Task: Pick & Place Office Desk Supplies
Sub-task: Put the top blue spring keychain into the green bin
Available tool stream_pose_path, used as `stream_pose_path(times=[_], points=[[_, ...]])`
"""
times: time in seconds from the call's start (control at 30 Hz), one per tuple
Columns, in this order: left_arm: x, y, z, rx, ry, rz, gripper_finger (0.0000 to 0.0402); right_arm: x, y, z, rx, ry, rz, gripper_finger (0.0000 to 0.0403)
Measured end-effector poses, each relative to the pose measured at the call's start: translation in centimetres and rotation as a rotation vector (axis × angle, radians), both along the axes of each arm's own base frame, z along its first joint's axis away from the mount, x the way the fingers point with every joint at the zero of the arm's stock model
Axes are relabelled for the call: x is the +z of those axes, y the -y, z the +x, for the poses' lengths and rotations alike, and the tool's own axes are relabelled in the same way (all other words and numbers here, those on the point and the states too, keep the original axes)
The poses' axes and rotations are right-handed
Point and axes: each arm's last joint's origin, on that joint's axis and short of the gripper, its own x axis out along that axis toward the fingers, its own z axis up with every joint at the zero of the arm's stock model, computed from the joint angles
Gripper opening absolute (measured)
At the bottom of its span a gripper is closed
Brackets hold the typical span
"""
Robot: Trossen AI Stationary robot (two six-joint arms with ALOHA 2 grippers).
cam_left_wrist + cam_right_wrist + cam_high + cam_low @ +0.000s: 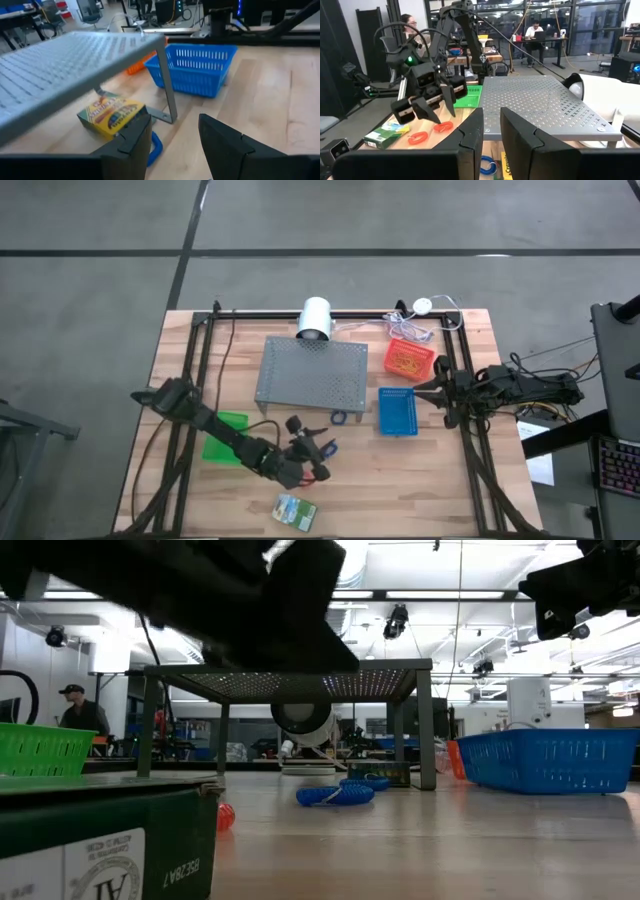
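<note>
My left gripper [315,455] hangs open and low over the table in front of the grey perforated stand [310,370], nothing between its fingers. A blue band [156,147] lies on the wood just beyond one finger, partly hidden by it; whether they touch, I cannot tell. A yellow crayon box [112,115] lies flat under the stand. Two red bands [417,136] lie on the wood below the gripper. A green crayon box [295,510] lies near the front edge. My right gripper [440,393] waits at the right, shut and empty.
A green basket [225,437] stands at the left under my left arm. A blue basket [397,412] and a red basket [408,360] stand right of the stand. A second blue band [340,417] lies by the stand's leg. A white cylinder [316,320] sits at the far edge.
</note>
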Motion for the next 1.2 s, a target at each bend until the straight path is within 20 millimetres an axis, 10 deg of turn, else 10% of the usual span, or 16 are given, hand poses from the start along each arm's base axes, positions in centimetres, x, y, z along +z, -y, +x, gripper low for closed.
stream_pose_path(times=[0.83, 1.2], points=[[-2.4, -2.2, 4.7, 0.007, -0.240, 0.018, 0.0166, 0.0, 0.0, 0.1, 0.000, -0.006, -0.001, 0.0063], [-2.8, -6.7, 6.4, -0.034, -0.280, -0.141, 0.0166, -0.1, 0.0, 0.1, 0.000, -0.008, -0.001, 0.0063]])
